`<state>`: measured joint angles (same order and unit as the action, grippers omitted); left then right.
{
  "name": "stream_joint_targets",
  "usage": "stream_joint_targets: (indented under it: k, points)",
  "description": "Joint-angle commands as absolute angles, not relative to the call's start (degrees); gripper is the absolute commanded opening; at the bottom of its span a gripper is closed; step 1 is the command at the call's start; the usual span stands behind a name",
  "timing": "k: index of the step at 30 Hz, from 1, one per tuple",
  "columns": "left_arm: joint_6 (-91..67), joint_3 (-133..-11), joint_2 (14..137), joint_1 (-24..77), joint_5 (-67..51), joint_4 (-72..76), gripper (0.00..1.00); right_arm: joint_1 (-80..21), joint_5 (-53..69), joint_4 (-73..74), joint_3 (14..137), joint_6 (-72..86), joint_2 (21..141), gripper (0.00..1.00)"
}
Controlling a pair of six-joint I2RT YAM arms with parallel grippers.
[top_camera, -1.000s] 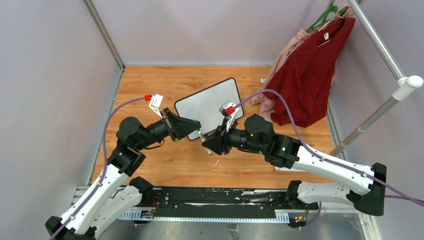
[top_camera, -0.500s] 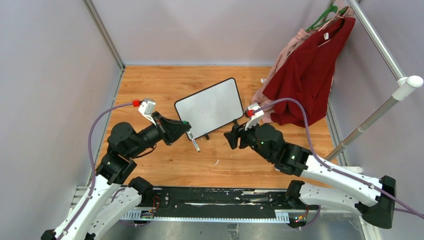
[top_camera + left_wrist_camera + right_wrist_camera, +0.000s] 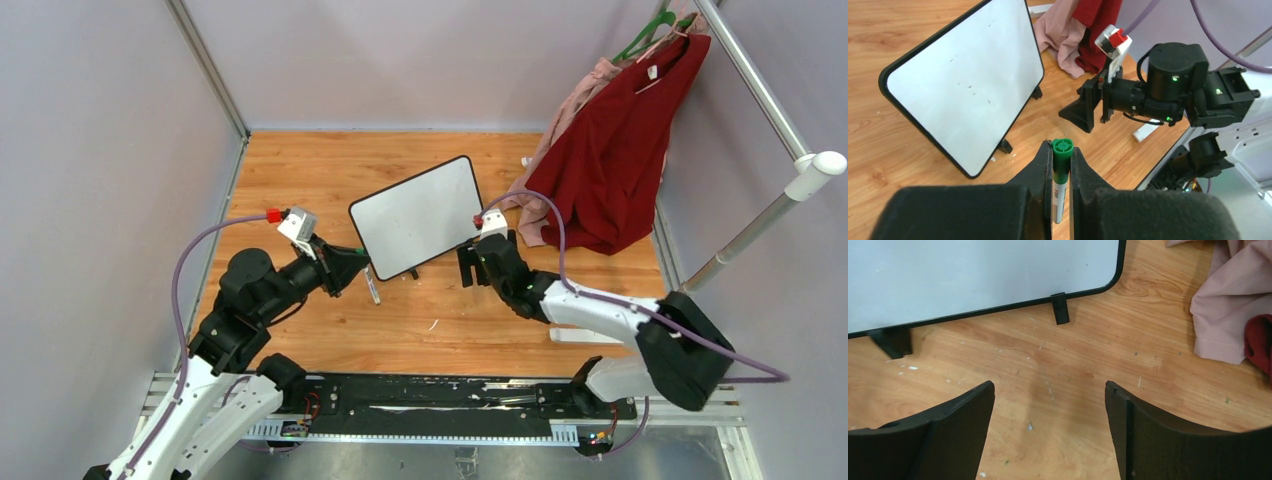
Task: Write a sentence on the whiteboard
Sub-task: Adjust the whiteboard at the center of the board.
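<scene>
The whiteboard (image 3: 418, 215) leans on its two black feet in the middle of the wooden table. Its face (image 3: 968, 85) carries only faint specks, and no sentence shows on it. My left gripper (image 3: 366, 270) hangs off the board's lower left corner, shut on a marker (image 3: 1062, 167) with a white barrel and a green end toward the camera. The marker (image 3: 373, 290) points down at the table. My right gripper (image 3: 467, 265) sits low by the board's lower right corner. It (image 3: 1049, 390) is open and holds nothing, facing the board's bottom edge (image 3: 973, 275).
A red garment (image 3: 615, 150) and a pink cloth (image 3: 545, 200) hang from a rack at the right, the pink hem reaching the table (image 3: 1220, 315). A metal pole (image 3: 750, 235) slants at the far right. A long white bar (image 3: 575, 335) lies under the right arm. Grey walls enclose the table.
The grippers met at the marker a second ago. The right one has let go, opened wide and swung right to the board's corner. The left one drew back left with the marker.
</scene>
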<state>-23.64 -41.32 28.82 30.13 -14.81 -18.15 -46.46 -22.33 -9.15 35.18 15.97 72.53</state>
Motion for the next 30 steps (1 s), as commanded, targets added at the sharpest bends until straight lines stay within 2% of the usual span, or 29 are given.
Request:
stream_joint_targets:
  k: [1, 12, 30]
  points:
    - [-19.53, -40.86, 28.13, 30.32, -13.23, -19.87, 0.00, -42.82, -21.22, -17.33, 37.73, 13.68, 79.87, 0.82]
    - [-16.45, -40.17, 27.16, 30.32, -11.60, -22.12, 0.00, -38.50, -15.92, -22.85, 42.44, 10.63, 91.95, 0.69]
    - [-15.55, -40.05, 27.15, 30.32, -10.86, -23.00, 0.00, -35.55, -12.51, -26.63, 45.87, 10.10, 99.31, 0.49]
